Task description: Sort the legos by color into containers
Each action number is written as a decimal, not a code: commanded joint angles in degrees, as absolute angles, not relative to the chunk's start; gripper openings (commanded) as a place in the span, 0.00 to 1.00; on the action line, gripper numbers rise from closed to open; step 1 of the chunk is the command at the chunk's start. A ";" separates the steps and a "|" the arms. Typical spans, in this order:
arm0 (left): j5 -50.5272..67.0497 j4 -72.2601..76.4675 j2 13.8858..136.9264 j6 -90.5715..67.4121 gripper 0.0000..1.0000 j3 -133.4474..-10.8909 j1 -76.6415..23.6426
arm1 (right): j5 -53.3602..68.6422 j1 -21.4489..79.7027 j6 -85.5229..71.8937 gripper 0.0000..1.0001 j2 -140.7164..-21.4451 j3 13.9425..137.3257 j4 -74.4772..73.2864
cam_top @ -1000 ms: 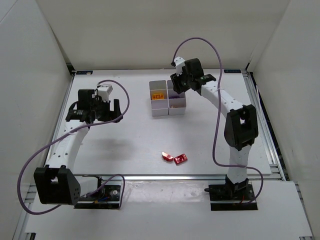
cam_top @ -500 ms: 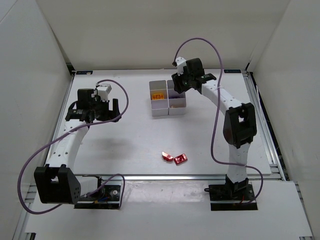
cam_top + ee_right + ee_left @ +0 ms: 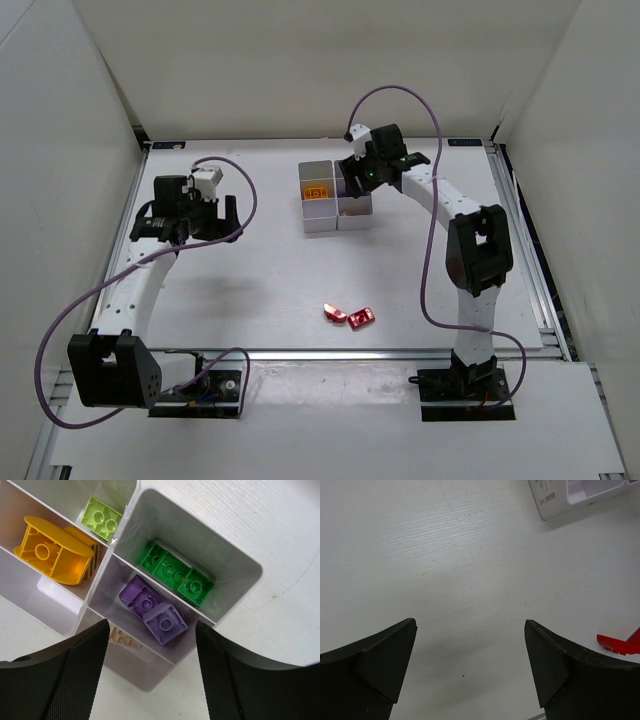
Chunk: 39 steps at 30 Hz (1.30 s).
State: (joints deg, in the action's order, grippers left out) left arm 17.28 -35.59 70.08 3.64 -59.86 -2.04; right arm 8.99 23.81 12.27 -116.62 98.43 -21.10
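Note:
The containers are white joined bins at the table's back middle. In the right wrist view they hold two purple legos, green legos, a yellow-green one, an orange one and a tan one. My right gripper hangs open over the purple bin, gripping nothing. Two red legos lie on the table near the front. My left gripper stands open above bare table at the left, with a red lego off to its right.
White walls enclose the table on the left, back and right. A corner of the containers shows at the top right of the left wrist view. Purple cables loop from both arms.
My right gripper has come down lower over the bins, and its wrist has turned slightly. The left arm and the red legos have not moved.

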 commanded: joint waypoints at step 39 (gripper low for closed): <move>40.26 -41.84 97.82 58.08 0.86 -71.63 -44.81 | 42.10 -7.29 66.01 0.78 -69.16 66.35 -69.00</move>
